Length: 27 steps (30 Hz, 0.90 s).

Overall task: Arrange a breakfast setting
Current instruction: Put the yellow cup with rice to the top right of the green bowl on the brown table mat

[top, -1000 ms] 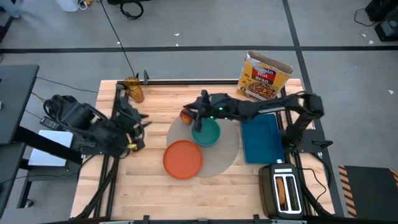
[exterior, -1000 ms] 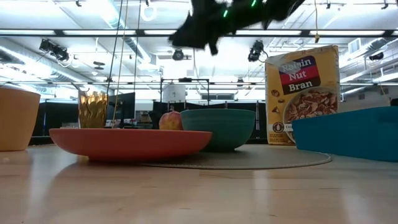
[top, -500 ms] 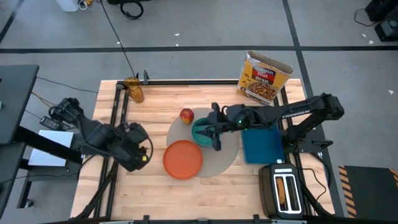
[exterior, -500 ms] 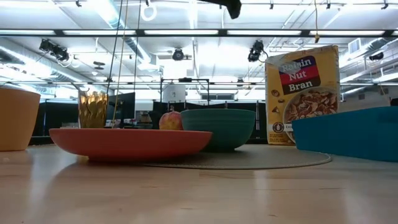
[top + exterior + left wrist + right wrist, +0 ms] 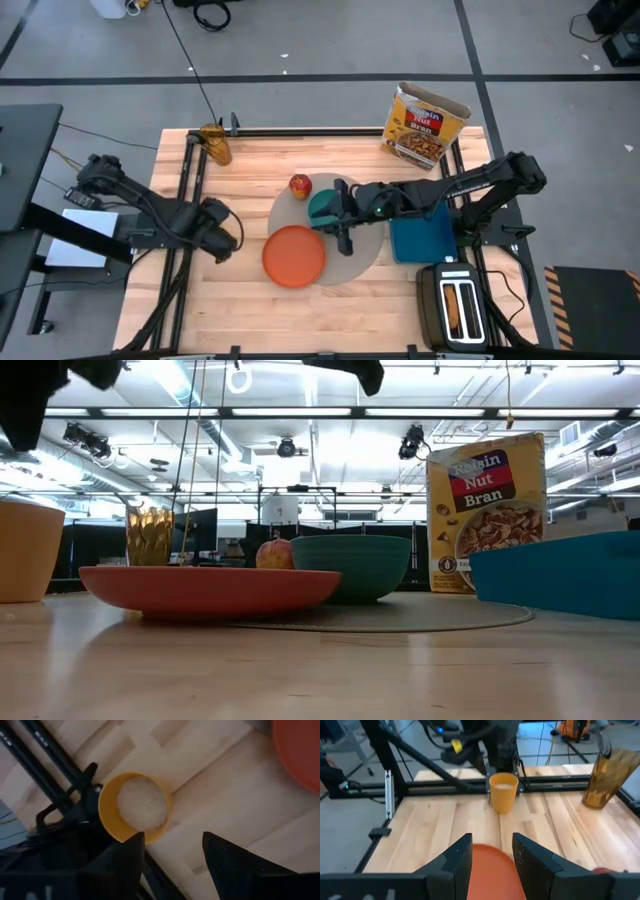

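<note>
Hovering with fingers spread, the left gripper overlooks a smooth round yellow-orange cup.

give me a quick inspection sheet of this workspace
surface: wooden table, bare at the near edge.
job's things: orange plate and teal bowl on the grey placemat; red apple at its far edge; yellow cup at the table's left edge.
clutter: cereal box, blue tray, black toaster, amber glass.
grippers: left end effector open above the yellow cup; right end effector open, empty, over the placemat.
cables: one runs across the floor to the table's far left corner.
surroundings: grey floor, ceiling lights.
</note>
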### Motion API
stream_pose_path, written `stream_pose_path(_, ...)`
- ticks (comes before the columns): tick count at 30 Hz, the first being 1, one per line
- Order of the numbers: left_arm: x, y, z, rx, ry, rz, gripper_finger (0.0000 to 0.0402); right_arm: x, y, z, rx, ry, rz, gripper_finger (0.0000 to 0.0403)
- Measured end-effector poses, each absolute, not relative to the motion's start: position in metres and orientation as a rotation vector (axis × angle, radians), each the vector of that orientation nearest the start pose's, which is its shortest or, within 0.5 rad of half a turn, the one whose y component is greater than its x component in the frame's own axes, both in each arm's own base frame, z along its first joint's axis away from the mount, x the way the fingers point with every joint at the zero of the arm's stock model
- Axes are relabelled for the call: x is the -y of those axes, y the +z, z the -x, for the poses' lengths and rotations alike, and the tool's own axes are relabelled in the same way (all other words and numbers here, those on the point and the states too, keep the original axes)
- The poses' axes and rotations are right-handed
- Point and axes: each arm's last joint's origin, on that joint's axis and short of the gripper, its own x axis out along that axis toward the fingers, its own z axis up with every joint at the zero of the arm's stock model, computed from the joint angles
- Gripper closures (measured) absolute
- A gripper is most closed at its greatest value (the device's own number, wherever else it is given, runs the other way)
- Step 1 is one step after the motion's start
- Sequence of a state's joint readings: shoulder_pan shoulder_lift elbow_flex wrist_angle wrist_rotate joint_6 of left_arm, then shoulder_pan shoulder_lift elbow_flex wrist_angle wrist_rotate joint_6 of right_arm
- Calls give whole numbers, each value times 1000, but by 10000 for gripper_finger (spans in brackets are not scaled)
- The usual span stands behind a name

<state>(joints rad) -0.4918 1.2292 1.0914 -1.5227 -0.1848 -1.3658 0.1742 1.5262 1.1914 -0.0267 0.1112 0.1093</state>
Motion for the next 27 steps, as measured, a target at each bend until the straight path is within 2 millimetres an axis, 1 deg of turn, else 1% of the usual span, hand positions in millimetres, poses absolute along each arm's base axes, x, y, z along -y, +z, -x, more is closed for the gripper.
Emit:
stream_pose_path(6, 69, 253, -158, -1364, 715, 528, 196, -65, 306, -346, -367, 62, -56, 256)
stream_pose_path(10, 64, 236, -156, -1387, 753, 517, 196, -68, 306, -345, -364, 55, -52, 256)
stream_pose_path(17, 62, 221, -152, -1405, 766, 503, 201, -68, 306, -345, -362, 46, -49, 256)
stream_pose_path(20, 63, 218, -152, -1404, 764, 503, 219, -68, 307, -345, -361, 36, -46, 256)
stream_pose_path(22, 63, 217, -152, -1404, 764, 503, 238, -68, 307, -345, -358, 24, -44, 256)
stream_pose_path(27, 63, 217, -153, -1396, 758, 508, 302, -68, 307, -345, -357, 24, -43, 256)
